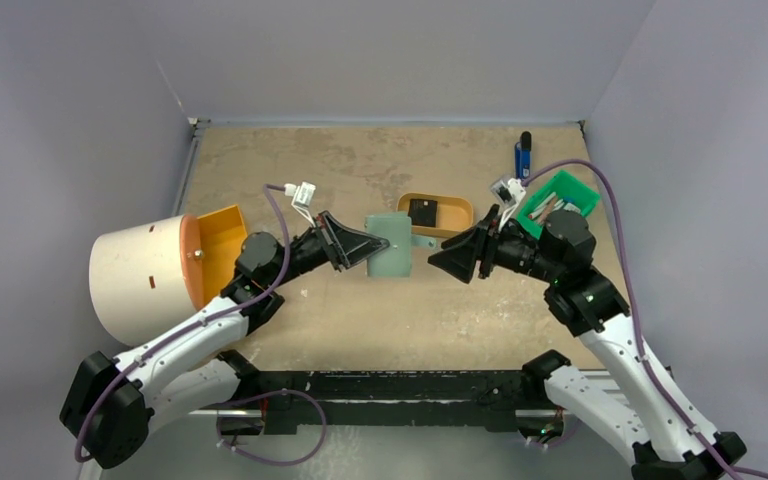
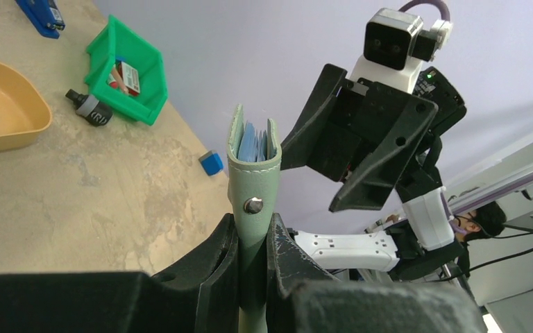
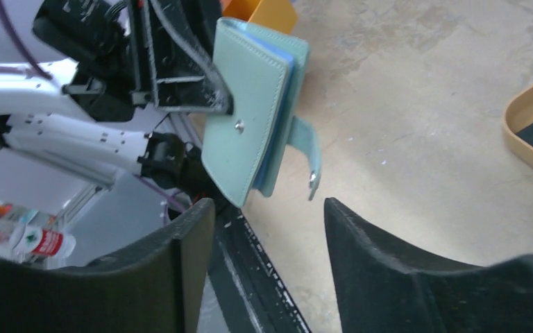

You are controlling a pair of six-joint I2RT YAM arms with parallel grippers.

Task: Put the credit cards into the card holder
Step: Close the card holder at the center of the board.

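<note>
Left fingers [image 1: 355, 247] are clamped on the holder [image 1: 392, 245] and hold it up over the middle of the tabletop [image 1: 360, 320]. My right fingers [image 1: 452, 258] face it from the other side, just apart from it. Behind them sits a tan tray [image 1: 463, 215] with a black square [image 1: 422, 212] in it, and further right a green bin [image 1: 585, 195] and a blue item [image 1: 523, 155]. A white drum [image 1: 140, 280] stands well off to my left. None of these crowds the gap between my arms.

From the left wrist, the holder stands upright in my grip with its mouth up, and its blue inner sleeves show between its walls. I judge the loading step has yet to start.

From the right wrist, my right fingers are spread and empty, and the holder hangs just beyond them. Its snap tab [image 3: 309, 156] dangles loose on the side nearest me. I can pick out the black cards lying in the tan tray. Next, I think, comes fetching the cards from the tan tray to put them into the holder. That calls for a gentle approach, since the soft holder could twist in my left grip and the tab hangs in my path.
</note>
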